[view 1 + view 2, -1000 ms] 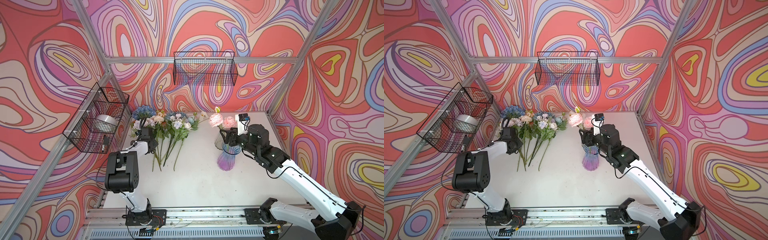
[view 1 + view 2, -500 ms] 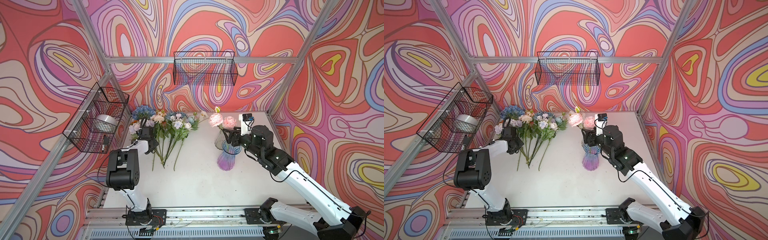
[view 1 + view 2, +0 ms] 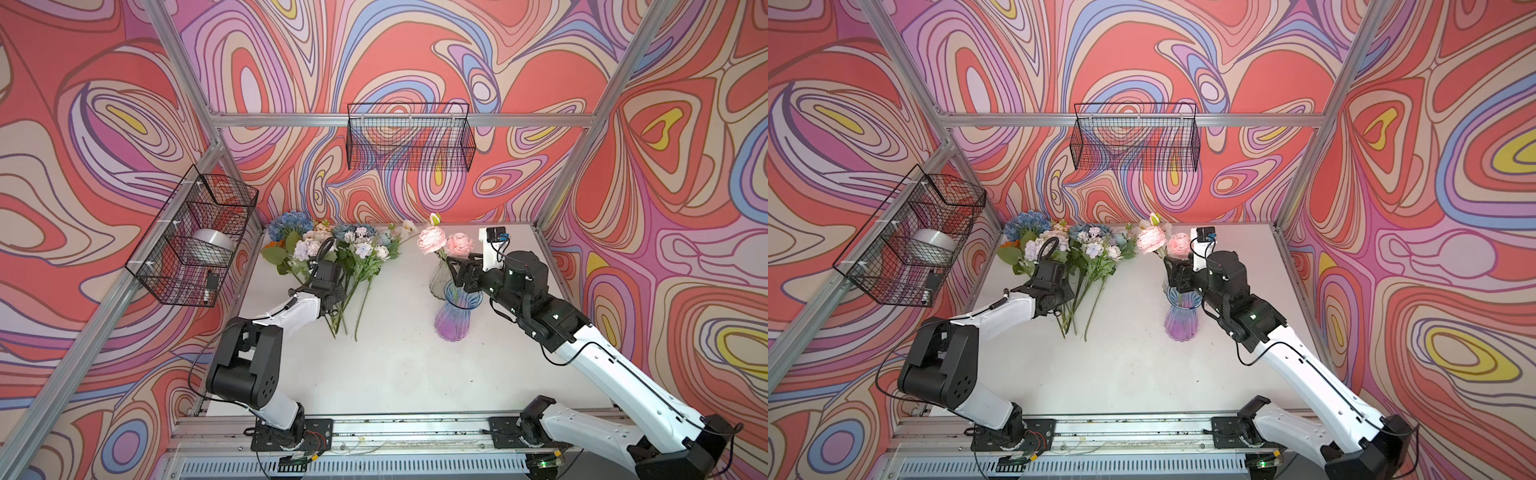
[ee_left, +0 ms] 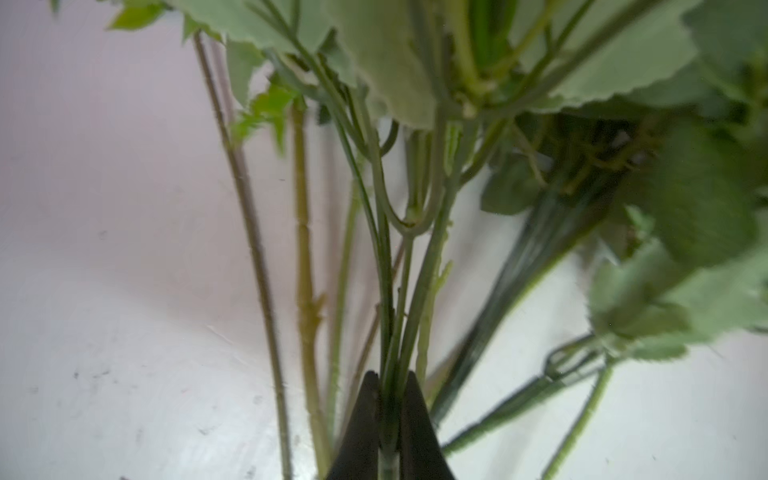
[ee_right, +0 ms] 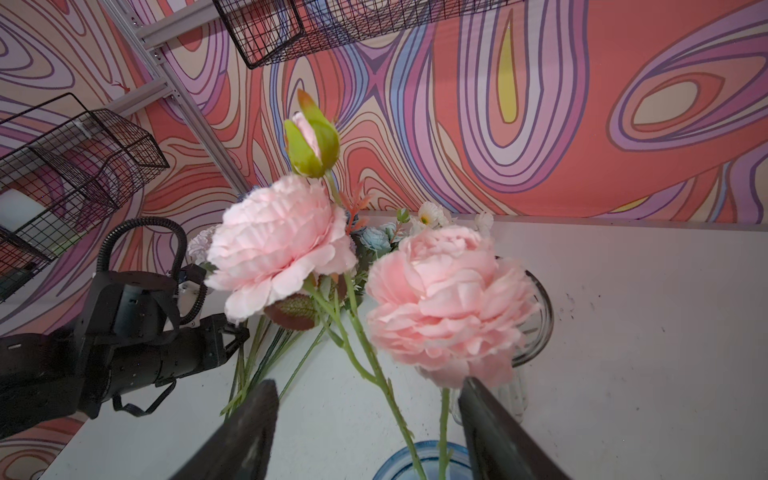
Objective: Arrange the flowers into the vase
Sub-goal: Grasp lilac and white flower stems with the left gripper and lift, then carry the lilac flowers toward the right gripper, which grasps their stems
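Between the closed fingers of the left gripper [image 4: 390, 386] sits a bundle of thin green stems [image 4: 392, 316], pinched toward their lower length and well short of the leaves. This is judged a pick-up hold that lets the blooms trail clear when lifted. The stems carry white and lilac blooms. On either side of that gripper, the other flowers [image 3: 353, 253] lie loose on the table [image 3: 395, 374].

Right gripper [image 5: 372, 386]: jaws apart, gripping nothing. Pink roses [image 5: 449, 307] rise between its fingers, and their stems run down into the blue vase [image 3: 454, 320] directly beneath. This is judged a release posture, with the roses seated and self-supporting. Beyond its tips stands a clear glass vase [image 5: 540, 324]. Most flowers are not yet arranged.
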You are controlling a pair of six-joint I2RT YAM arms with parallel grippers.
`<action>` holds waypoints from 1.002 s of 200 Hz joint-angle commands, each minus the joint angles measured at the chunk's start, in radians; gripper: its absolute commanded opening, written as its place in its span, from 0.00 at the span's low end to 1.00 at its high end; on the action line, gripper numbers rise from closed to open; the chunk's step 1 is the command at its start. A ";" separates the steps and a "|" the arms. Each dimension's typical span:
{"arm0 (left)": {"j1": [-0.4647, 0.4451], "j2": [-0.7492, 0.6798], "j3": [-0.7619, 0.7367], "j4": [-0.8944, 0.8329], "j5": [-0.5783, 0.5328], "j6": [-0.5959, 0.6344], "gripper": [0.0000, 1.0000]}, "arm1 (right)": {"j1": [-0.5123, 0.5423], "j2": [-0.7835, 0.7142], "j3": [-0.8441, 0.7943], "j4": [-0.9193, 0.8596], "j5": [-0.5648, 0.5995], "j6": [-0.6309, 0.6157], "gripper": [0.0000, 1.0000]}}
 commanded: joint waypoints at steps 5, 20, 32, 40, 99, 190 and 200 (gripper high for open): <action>-0.095 -0.011 0.051 -0.031 -0.152 0.076 0.00 | 0.005 0.010 -0.002 0.012 -0.005 -0.010 0.71; -0.132 -0.004 0.085 -0.042 -0.191 0.127 0.00 | 0.005 0.007 -0.003 0.014 -0.007 -0.008 0.71; -0.143 -0.003 0.104 -0.042 -0.200 0.154 0.00 | 0.005 0.005 -0.004 0.014 -0.007 -0.008 0.71; -0.144 -0.006 0.111 -0.035 -0.193 0.172 0.00 | 0.005 0.002 -0.004 0.014 -0.005 -0.008 0.71; -0.146 -0.146 0.048 0.090 -0.169 0.256 0.00 | 0.005 -0.019 0.001 0.016 0.000 -0.017 0.71; -0.126 -0.429 0.005 0.309 0.038 0.349 0.00 | 0.005 -0.047 0.044 0.022 -0.079 -0.053 0.71; -0.126 -0.459 -0.001 0.348 0.129 0.369 0.00 | 0.005 -0.048 0.056 0.021 -0.115 -0.058 0.72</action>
